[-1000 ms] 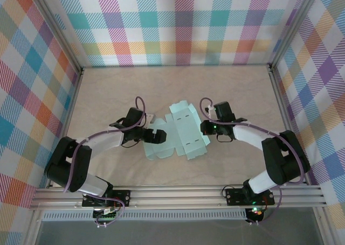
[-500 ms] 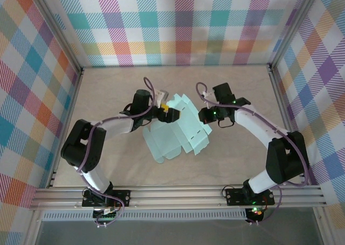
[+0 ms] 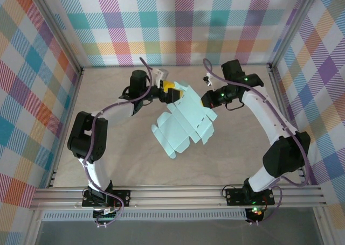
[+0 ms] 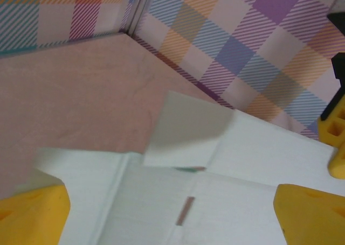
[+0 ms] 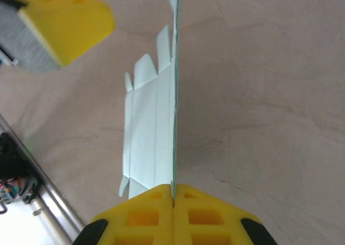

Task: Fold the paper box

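Bright, even, diffuse light; faint shadow beneath the paper box (image 3: 183, 125); close-up wrist views slightly blurred.

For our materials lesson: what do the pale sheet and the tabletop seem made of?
The sheet: thin matte card, probably; it holds sharp creases and looks very thin edge-on. The tabletop: likely light wood or laminate, matte, with faint grain.

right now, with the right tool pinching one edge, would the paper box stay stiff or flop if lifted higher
Probably floppy: the paper box is a thin sheet, a line edge-on in the right tool, with panels angling off at creases. Likely light, as one edge pinch seems to hold it. A flap stands bent up, so tabs may swing.
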Motion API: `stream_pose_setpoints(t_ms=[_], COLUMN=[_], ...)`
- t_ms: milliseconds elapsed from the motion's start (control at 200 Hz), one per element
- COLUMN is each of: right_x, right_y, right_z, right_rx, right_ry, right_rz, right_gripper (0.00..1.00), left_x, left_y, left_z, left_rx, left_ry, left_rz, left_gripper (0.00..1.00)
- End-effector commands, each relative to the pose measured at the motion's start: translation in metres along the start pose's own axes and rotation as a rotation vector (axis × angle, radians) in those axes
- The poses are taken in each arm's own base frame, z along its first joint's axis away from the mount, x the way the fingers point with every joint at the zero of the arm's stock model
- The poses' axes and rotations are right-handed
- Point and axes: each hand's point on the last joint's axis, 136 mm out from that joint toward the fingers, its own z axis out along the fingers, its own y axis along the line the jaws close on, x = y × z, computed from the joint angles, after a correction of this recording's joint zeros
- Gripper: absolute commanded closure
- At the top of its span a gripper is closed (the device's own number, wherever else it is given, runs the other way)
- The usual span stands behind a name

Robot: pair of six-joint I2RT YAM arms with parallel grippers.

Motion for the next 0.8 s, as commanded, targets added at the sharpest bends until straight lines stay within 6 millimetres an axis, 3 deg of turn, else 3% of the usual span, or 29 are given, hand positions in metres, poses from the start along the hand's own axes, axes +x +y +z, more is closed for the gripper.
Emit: stream_pose_setpoints(t_ms=[0,190,315,410,495,795], right_x=[0.007,0.008,0.012,0.015,0.016,0.015], right_y=[0.02,0.03,0.038,0.038,0.038,0.042], right_z=[-0.007,-0.012,-0.014,-0.015,-0.017,-0.022], right_rx=[-0.095,-0.141,-0.179,-0.178,-0.172,-0.181], right_ry=[0.053,0.049,0.047,0.053,0.057,0.048], right_rz=[-0.002,-0.013,-0.026,-0.028,-0.03,-0.04], right_gripper=[1.0,1.0,1.0,1.0,1.0,1.0], left_x=[-0.01,-0.004,-0.003,-0.018,-0.017,-0.006], left_y=[-0.028,-0.04,-0.056,-0.075,-0.084,-0.062], left_z=[0.0,-0.014,-0.032,-0.046,-0.053,-0.039], left_rx=[0.179,0.278,0.412,0.536,0.583,0.508], left_ry=[0.035,0.156,0.238,0.219,0.214,0.273], left_rz=[0.061,0.184,0.206,0.268,0.276,0.253], left_gripper=[0.09,0.11,0.26,0.29,0.32,0.29])
